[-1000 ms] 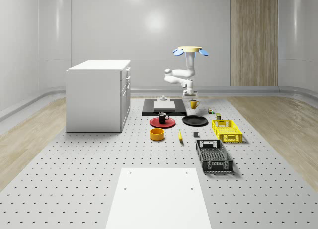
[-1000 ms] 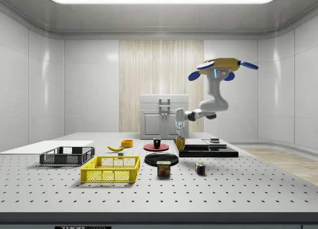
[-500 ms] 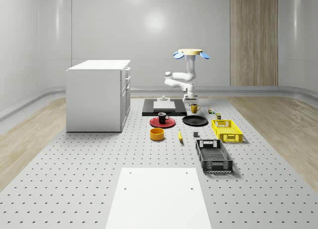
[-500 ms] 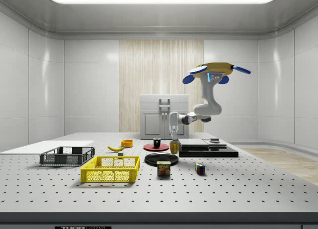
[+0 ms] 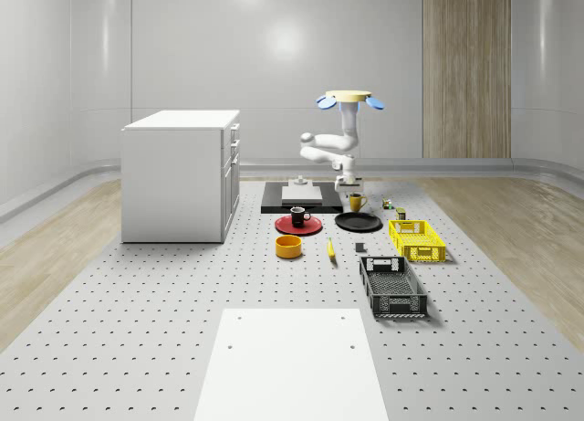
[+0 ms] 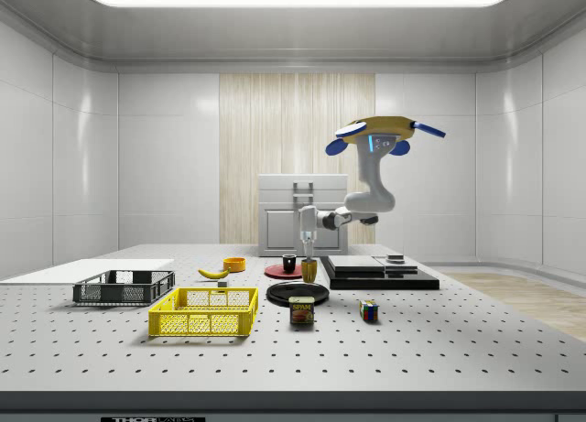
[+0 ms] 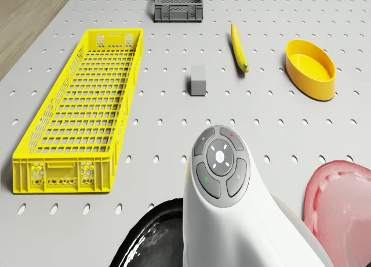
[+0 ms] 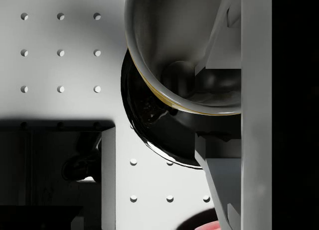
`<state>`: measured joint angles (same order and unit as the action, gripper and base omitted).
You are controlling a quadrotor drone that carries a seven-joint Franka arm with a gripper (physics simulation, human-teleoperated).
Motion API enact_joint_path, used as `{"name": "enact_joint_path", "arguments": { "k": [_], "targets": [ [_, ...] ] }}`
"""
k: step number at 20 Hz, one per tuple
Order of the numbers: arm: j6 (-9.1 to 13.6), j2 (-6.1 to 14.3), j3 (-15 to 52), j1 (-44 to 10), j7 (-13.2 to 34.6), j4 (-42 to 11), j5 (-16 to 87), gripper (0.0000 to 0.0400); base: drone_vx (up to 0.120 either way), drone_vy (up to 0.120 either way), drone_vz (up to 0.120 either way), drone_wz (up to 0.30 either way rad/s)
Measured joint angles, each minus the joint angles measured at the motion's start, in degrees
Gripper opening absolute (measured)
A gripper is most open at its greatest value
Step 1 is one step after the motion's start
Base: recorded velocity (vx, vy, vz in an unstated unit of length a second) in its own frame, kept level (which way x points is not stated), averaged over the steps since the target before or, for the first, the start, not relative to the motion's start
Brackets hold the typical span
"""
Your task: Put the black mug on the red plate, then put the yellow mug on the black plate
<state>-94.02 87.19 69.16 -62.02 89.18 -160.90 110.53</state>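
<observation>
Yellow mug (image 5: 356,202), glossy, cylindrical, with a side handle: held upright in the gripper (image 6: 309,258), whose two fingers are closed on its rim, one finger (image 8: 222,35) reaching down inside the bowl. It hangs just above the far edge of the black plate (image 5: 358,222), a shallow glossy round disc; whether it touches the plate cannot be told. Black mug (image 5: 297,215), small, glossy, stands upright on the red plate (image 5: 298,226), a flat round dish beside the black plate. Drone (image 5: 349,99), a tan disc body with blue rotor blades, hovers above the black slab (image 5: 292,198) and the plates, its white jointed arm (image 5: 330,150) bent down to the mug. Grey perforated table (image 5: 137,302) carries the rest: yellow lattice crate (image 7: 81,110), rectangular and open-topped; dark grey lattice crate (image 5: 391,286); yellow oval bowl (image 7: 311,69); banana (image 7: 239,47); small grey block (image 7: 199,80); a tin (image 6: 301,310) labelled "SPAM"; a multicoloured cube (image 6: 368,310). White cabinet (image 5: 181,174) with drawers stands on the whole-scene view's left.
</observation>
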Motion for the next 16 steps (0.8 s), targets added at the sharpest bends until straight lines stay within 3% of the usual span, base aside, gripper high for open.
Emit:
{"name": "enact_joint_path", "arguments": {
  "k": [7,16],
  "targets": [
    [-0.07,0.07,0.01,-0.03,0.02,0.0,-0.03,0.011,0.12,0.0,0.0,0.0],
    [-1.83,-0.01,-3.98,-0.95,0.04,1.54,3.67,0.011,0.004,0.0,0.0,0.0]
  ]
}}
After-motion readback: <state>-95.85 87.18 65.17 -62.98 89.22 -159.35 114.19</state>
